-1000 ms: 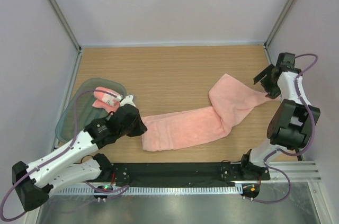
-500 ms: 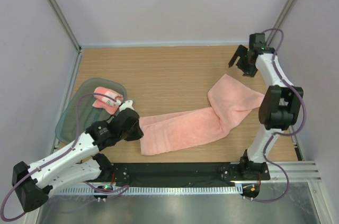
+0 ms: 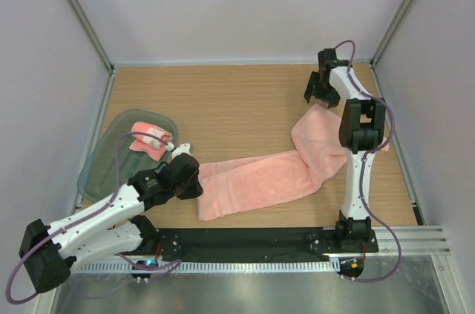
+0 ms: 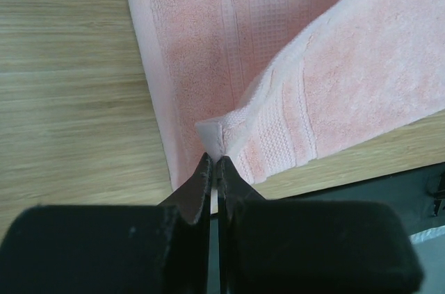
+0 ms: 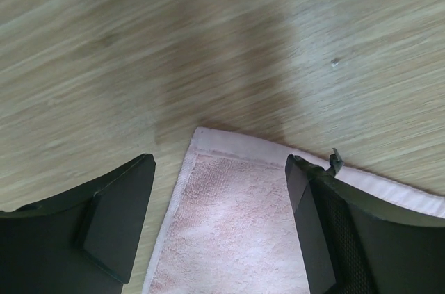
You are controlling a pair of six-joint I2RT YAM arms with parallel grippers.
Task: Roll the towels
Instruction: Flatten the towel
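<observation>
A long salmon-pink towel (image 3: pixel 274 173) lies twisted across the wooden table, its left end folded over. My left gripper (image 3: pixel 194 184) is shut on a corner of that end; in the left wrist view the fingers (image 4: pixel 201 179) pinch the folded corner of the towel (image 4: pixel 348 92). My right gripper (image 3: pixel 318 89) is open and empty above the towel's far right corner, which shows between its fingers (image 5: pixel 115 203) in the right wrist view (image 5: pixel 229 231). A second rolled towel (image 3: pixel 151 139) lies in the tray.
A translucent grey-green tray (image 3: pixel 111 147) sits at the table's left edge. White walls enclose the table on the left, back and right. A black rail (image 3: pixel 252 243) runs along the near edge.
My right arm has swung from the right wall down and leftward, to above the towel's far corner. My left gripper has shifted slightly with the towel's left end.
</observation>
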